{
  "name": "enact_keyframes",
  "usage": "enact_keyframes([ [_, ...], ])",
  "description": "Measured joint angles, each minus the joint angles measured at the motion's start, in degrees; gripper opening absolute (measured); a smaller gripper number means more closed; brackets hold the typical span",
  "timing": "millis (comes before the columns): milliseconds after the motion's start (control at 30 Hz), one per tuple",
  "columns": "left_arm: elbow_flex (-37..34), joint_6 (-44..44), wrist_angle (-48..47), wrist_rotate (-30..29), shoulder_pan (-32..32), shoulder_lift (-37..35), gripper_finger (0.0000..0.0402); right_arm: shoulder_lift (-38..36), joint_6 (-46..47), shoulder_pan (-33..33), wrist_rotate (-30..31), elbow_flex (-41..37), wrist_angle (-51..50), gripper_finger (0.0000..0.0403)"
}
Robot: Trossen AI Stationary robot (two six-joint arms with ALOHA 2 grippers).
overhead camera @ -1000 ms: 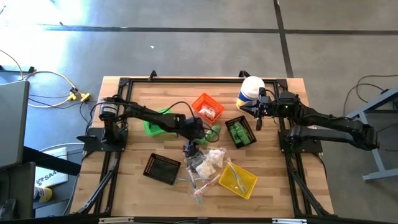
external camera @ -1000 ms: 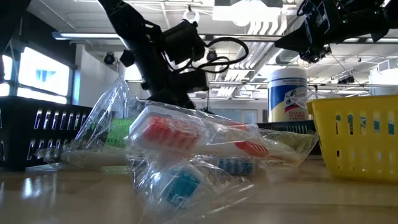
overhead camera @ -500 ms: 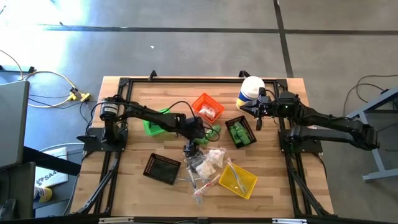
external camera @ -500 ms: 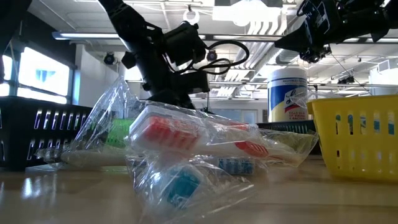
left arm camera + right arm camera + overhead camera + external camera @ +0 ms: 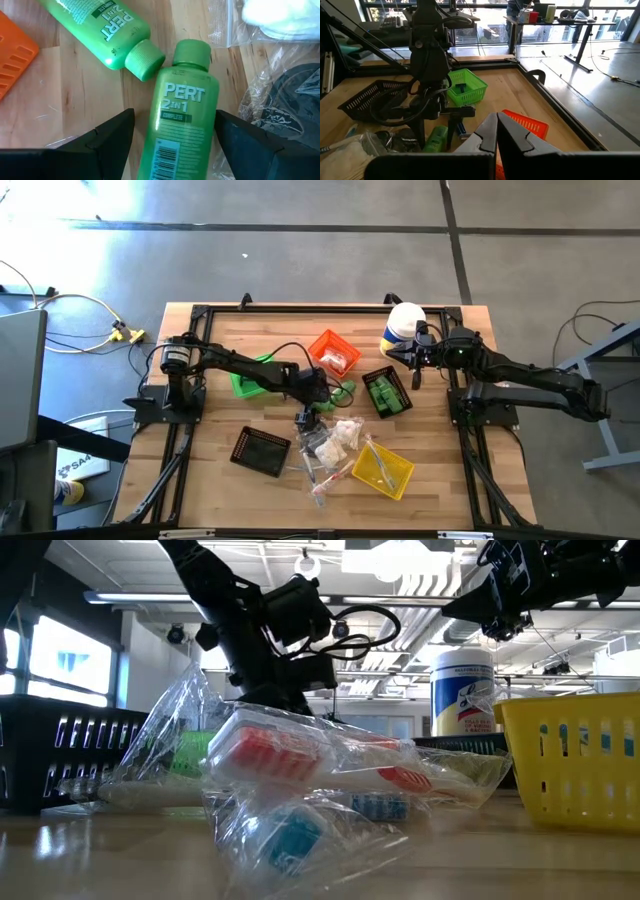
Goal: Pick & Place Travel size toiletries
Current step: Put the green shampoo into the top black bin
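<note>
Two green mini bottles lie on the wood table near its middle [image 5: 345, 389], one with its cap against the other's shoulder. My left gripper [image 5: 174, 125] slants down over the nearer bottle [image 5: 182, 115], open, one finger on each side of its body; whether a finger touches it I cannot tell. The second bottle [image 5: 107, 30] lies beyond it. A heap of clear-wrapped toiletries [image 5: 335, 442] lies nearer the front edge; the low view shows it close up [image 5: 300, 770]. My right gripper [image 5: 496, 122] hangs shut above the far right of the table, by the white-lidded canister [image 5: 402, 327], holding nothing.
Small bins ring the work area: an orange one [image 5: 334, 354], a green one [image 5: 250, 375], a dark one holding green items [image 5: 386, 392], a black one [image 5: 261, 451] and a yellow one [image 5: 383, 468]. Clear packets [image 5: 280, 30] lie right beside the bottles.
</note>
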Motion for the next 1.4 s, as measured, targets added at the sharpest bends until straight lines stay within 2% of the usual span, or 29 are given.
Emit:
enact_keyframes([
  [133, -0.02, 0.0, -0.04, 0.04, 0.0, 0.04, 0.0263, -0.01, -0.01, 0.0, 0.0, 0.0, 0.0, 0.0002],
  [367, -0.07, 0.0, 0.04, 0.57, -0.07, 0.06, 0.0201, -0.01, 0.0, 0.0, 0.0, 0.0, 0.0, 0.0002],
  [500, -0.07, 0.0, 0.15, 0.59, -0.09, 0.06, 0.0181, -0.01, 0.0, 0.0, 0.02, 0.0, 0.0, 0.0002],
  [967, -0.07, -5.47, 0.58, 0.11, -0.09, 0.08, 0.018, 0.0, 0.0, 0.0, 0.02, 0.0, -0.02, 0.0002],
  [1400, -0.09, -4.51, 0.83, 1.53, -0.03, 0.11, 0.018, -0.01, 0.32, 0.0, 0.02, 0.0, 0.0, 0.0002],
])
